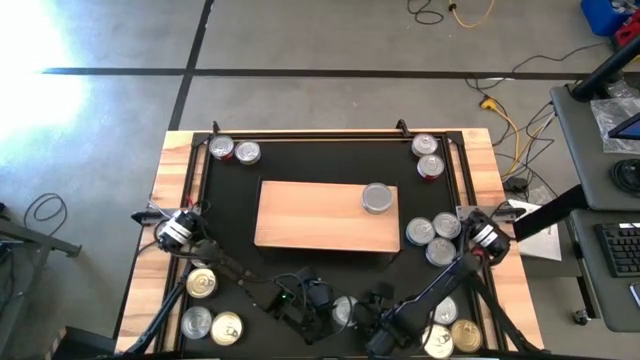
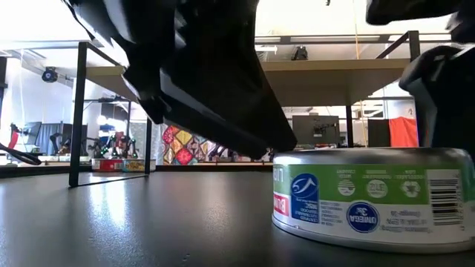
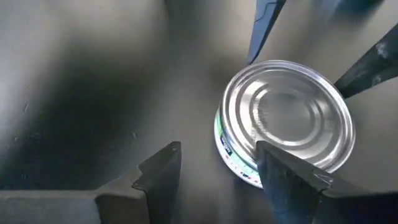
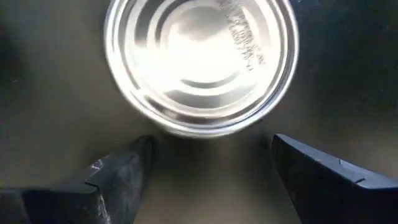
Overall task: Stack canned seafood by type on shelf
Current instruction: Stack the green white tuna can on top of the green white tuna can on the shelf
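A silver-lidded tin [image 1: 343, 309] with a green, white and red label [image 2: 371, 196] rests on its base on the black mat near the table's front edge. My left gripper [image 3: 217, 165] stands open at its left, one finger [image 3: 283, 177] in front of the tin's rim. From the right, my right gripper [image 4: 211, 168] hangs open just short of the same tin [image 4: 199, 62], touching nothing. The pale wood shelf [image 1: 310, 215] lies mid-table with one tin [image 1: 377, 198] on its right end. My left gripper is open beside the tin, coming slanting down from the table's left. One finger [image 3: 283, 177] overlaps the tin's near rim [image 3: 249, 168]; whether it touches the tin, I cannot tell.
More tins lie on the mat: two at the far left [image 1: 233, 151], two at the far right [image 1: 427, 155], three right of the shelf [image 1: 433, 236], three at the near left [image 1: 208, 310] and some at the near right [image 1: 450, 335]. The two arms crowd the front middle.
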